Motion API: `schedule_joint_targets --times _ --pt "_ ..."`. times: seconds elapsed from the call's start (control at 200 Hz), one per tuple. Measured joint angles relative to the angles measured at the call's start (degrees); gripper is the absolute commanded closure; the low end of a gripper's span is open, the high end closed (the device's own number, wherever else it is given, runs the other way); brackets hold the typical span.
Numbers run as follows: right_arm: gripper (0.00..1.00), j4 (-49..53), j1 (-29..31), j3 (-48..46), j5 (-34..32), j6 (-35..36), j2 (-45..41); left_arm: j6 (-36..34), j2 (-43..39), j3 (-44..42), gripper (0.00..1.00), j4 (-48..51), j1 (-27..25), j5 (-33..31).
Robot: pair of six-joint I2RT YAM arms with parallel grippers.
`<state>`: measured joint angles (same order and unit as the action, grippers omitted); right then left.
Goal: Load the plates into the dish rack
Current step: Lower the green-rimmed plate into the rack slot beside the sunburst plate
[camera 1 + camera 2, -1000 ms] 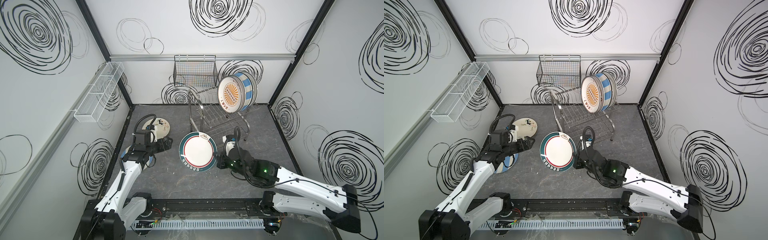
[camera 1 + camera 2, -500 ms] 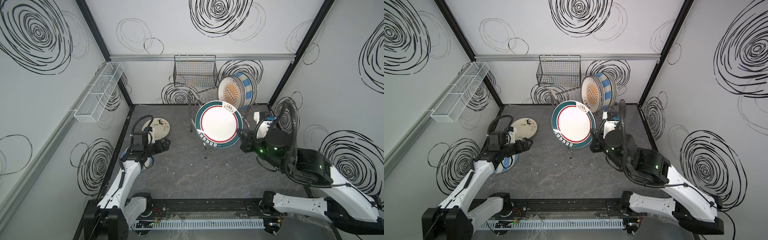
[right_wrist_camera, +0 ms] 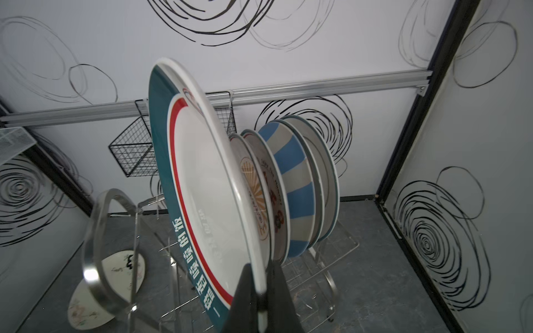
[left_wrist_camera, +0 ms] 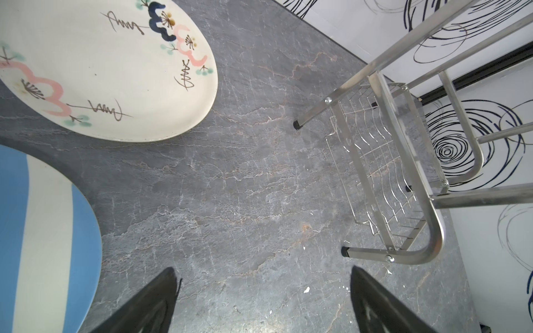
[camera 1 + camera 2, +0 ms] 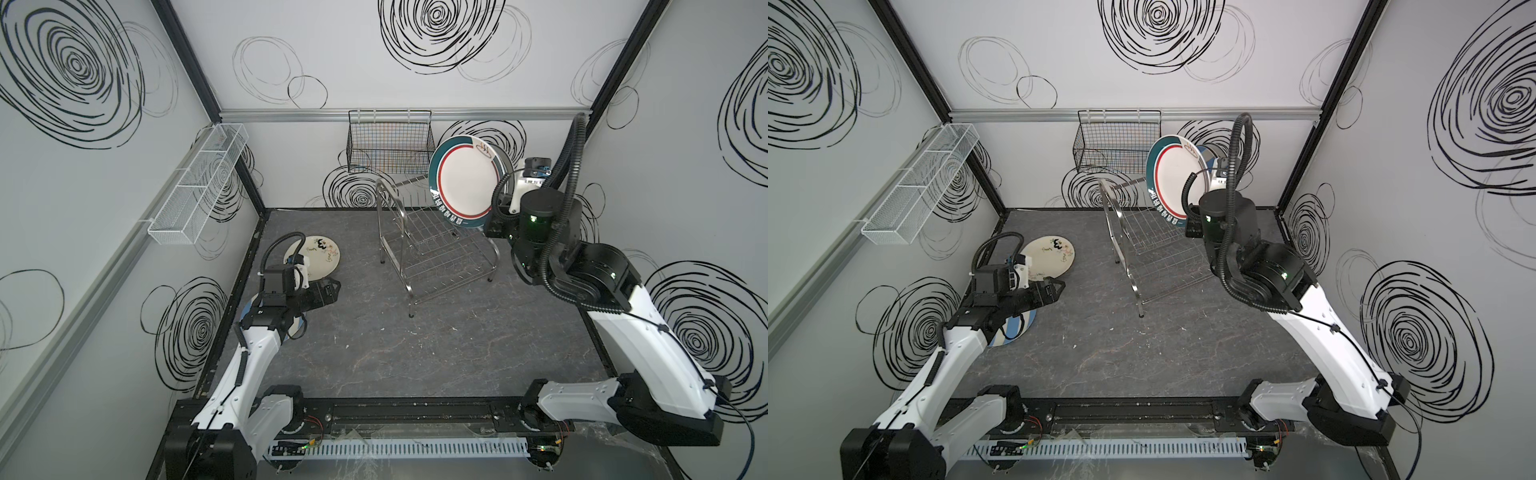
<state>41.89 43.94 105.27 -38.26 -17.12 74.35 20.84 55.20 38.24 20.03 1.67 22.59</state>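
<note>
Backdrop: white walls scribbled with black swirls close in a dark grey marbled desk (image 5: 415,357); a black basket (image 5: 388,145) hangs on the back wall.
Top views, carried plate: in both top views the teal-rimmed plate (image 5: 465,187) stands on edge in the air over the far end of the dish rack (image 5: 432,253), at the tip of the right arm.
Top views, waiting plates: a flowered plate (image 5: 322,257) and a blue-striped plate (image 5: 1021,328) lie flat on the desk by the left arm, well apart from the rack.
Left wrist view: the left fingers (image 4: 150,308) are spread apart over bare desk and hold nothing; both flat plates and the rack's near feet are in sight.
Right wrist view: the right fingers (image 3: 245,299) are clamped on the teal-rimmed plate's rim at the edge nearest the arm. The racked plates (image 3: 297,190) stand just behind it, perhaps five, though edge-on they are hard to count.
Risk, knock: the carried plate's back looks close to the nearest racked plate; lowered at this lean, it could strike or chip it.
Risk, slot: the plate hides the wires beneath it, so its rim may miss a slot and skid along the rack.
Risk, grip: a pinch at a single point on the rim could let a heavy plate swing or slip free.
</note>
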Motion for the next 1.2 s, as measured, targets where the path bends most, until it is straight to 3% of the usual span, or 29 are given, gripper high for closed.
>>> schedule_joint_targets --times 0.49,1.201 --pt "1.00 -16.0 -0.8 -7.0 -4.9 7.9 7.3 1.0 -4.0 -2.9 0.04 -1.3 0.0 1.2" --pt "1.00 -21.2 -2.1 -11.3 -7.5 8.5 9.1 1.0 -4.2 -3.7 0.04 -3.0 0.0 3.0"
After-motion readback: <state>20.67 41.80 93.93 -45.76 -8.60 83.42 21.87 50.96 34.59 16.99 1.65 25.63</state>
